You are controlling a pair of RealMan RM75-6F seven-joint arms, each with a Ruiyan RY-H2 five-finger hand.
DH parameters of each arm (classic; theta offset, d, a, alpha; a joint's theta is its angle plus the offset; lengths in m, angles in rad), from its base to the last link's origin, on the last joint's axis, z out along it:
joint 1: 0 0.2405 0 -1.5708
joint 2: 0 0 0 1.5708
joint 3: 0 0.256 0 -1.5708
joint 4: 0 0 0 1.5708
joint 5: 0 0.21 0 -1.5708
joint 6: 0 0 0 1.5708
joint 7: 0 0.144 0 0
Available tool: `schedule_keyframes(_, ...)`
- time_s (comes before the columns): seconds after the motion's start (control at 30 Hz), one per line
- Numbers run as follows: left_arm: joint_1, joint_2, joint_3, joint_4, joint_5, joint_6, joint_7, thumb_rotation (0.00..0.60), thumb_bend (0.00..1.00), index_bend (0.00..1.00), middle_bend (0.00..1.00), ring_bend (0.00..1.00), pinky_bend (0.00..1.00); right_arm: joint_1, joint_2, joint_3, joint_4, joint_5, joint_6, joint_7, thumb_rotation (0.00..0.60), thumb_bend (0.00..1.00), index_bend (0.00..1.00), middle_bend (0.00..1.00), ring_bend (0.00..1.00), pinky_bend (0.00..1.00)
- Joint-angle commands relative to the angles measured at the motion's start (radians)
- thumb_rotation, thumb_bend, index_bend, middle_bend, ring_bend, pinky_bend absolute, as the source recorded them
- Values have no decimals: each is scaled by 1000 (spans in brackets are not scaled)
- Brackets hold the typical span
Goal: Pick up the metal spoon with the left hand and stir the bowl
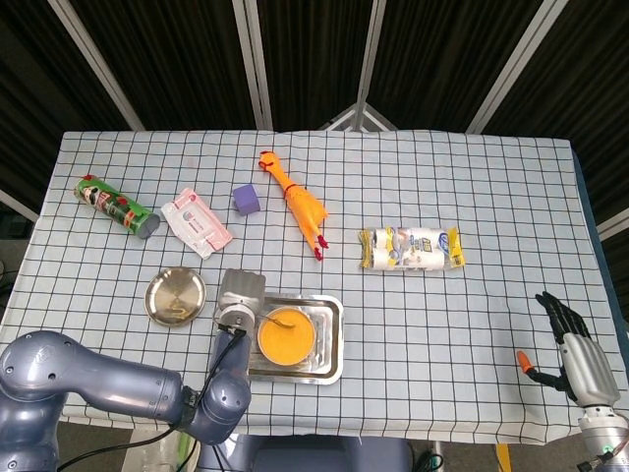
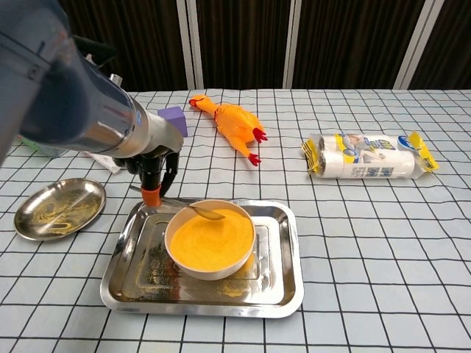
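A white bowl (image 2: 210,240) of orange liquid stands in a steel tray (image 2: 283,273) near the table's front edge. The metal spoon (image 2: 196,210) slants down from the left, its scoop lying at the bowl's far rim on the orange surface. My left hand (image 2: 153,174) grips the spoon's handle just left of the bowl, over the tray's far left corner. From above, the left hand (image 1: 241,299) hides most of the handle, and the spoon (image 1: 281,321) shows over the bowl (image 1: 286,339). My right hand (image 1: 575,356) hovers at the table's right front corner, fingers apart, holding nothing.
A small round metal plate (image 2: 59,208) lies left of the tray (image 1: 334,339). Further back are a yellow rubber chicken (image 1: 298,204), a purple cube (image 1: 246,200), a pink packet (image 1: 197,222) and a green can (image 1: 116,206). A wrapped pack of rolls (image 1: 411,248) lies at centre right.
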Motion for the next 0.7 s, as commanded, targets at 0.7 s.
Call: schedule_keyframes(0.7,-4,-20,14,-22,-49,20,57,600,878,779,1000,934,947,1,4,-2,-8,3,-7,5,600,405,0,0,0,0)
